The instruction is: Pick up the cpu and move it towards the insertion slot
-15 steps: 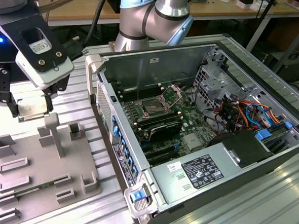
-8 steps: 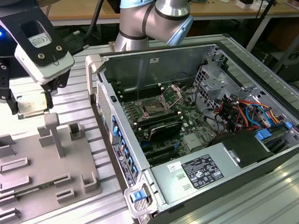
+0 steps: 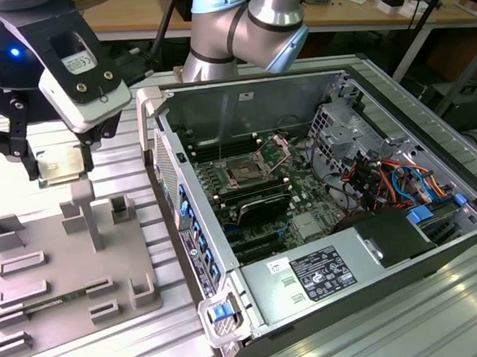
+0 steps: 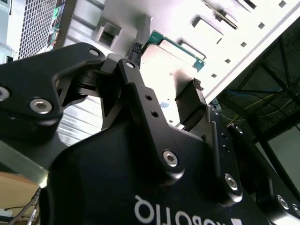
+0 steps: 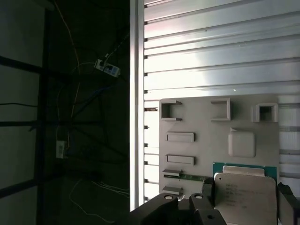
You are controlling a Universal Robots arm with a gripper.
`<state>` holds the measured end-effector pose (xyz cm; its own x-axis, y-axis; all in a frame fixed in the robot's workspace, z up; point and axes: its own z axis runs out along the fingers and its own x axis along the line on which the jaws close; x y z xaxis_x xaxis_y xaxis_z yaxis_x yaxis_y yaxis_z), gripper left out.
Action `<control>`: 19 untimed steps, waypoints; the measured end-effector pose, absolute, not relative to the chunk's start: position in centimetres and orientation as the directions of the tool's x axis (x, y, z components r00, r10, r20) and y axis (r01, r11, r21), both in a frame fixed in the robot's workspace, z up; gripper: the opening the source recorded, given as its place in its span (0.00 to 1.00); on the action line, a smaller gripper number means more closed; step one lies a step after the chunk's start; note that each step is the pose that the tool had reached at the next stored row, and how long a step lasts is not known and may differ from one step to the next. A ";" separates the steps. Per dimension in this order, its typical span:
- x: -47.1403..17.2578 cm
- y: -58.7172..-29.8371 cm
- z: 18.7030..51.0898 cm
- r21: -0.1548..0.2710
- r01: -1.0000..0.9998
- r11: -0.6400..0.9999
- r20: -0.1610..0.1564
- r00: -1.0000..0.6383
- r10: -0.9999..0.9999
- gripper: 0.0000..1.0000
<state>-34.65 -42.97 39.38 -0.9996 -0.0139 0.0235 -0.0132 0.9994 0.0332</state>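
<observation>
One black two-fingered gripper (image 3: 59, 161) does all the work here, and its fingers are clamped on opposite edges of the small flat square cpu with the pale silver metal top and green border (image 3: 62, 165), holding it level in the air above the far edge of the grey moulded plastic tray with raised blocks and rectangular recesses (image 3: 66, 266). In the first wrist view the same chip (image 5: 246, 192) sits between the dark fingers with the tray's recesses visible beneath it, so it is lifted clear and touches nothing but the pads. The relation that matters is sideways: the square insertion slot with its dark centre, silver frame and raised thin metal bracket (image 3: 246, 171) lies well apart from the held chip, towards the exterior view's right, set into the green circuit board inside the open grey metal computer case (image 3: 396, 104). Between the two stands the case's near side wall, whose top edge looks roughly level with the chip. By my judgement the pick-up is done and the carry across has barely begun.
</observation>
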 end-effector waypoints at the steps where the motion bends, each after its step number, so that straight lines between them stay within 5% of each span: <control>1: -34.5 -43.0 39.4 0.033 -0.013 0.999 0.023 -1.000 -0.014 0.55; 19: -32.1 -43.0 39.4 0.033 -0.013 0.999 0.023 -1.000 -0.014 0.55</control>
<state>-32.15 -42.97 39.37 -0.9996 -0.0140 0.0235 -0.0132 0.9994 0.0332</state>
